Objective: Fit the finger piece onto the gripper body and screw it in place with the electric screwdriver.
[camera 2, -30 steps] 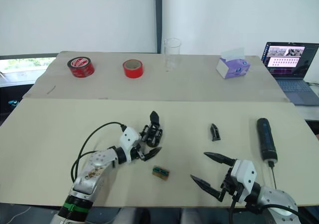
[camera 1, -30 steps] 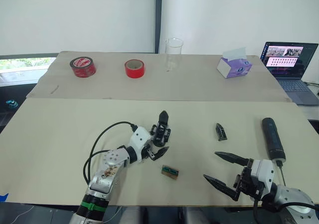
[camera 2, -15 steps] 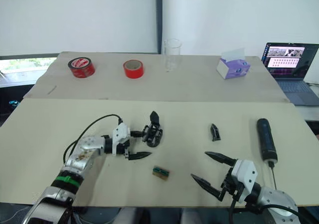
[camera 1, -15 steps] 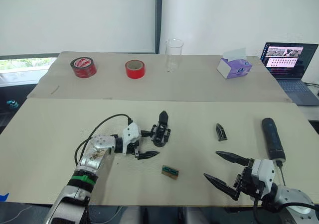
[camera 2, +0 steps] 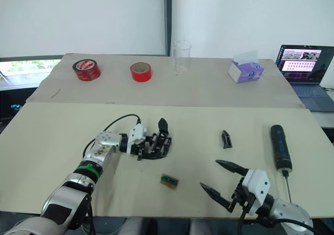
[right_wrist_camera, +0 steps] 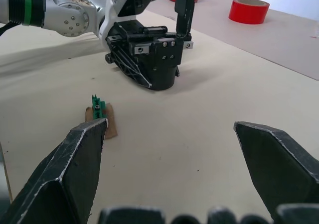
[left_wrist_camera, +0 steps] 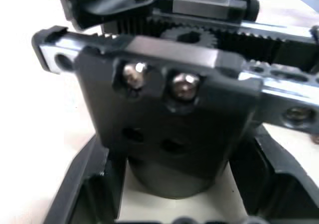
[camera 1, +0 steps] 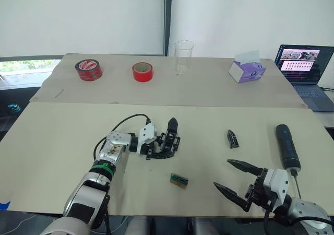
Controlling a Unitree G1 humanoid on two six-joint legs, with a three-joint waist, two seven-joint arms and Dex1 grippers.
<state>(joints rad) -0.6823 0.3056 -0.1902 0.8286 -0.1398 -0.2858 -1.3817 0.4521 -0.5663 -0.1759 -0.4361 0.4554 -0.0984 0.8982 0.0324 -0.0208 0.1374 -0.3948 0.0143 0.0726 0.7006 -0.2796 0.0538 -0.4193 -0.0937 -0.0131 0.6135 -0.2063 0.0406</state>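
gripper body (camera 1: 168, 140): rigid, light plastic, likely tippy, left gripper (camera 1: 156, 149) fingers clamped round its base mid-tabletop, best held there; right gripper (camera 1: 239, 184) fingers apart, empty.

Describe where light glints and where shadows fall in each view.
Left wrist view: glints on the two screws of the gripper body. Right wrist view: a faint shadow on the table by that body and a broader one under the left arm. Eye views: even light, with the laptop screen glowing.
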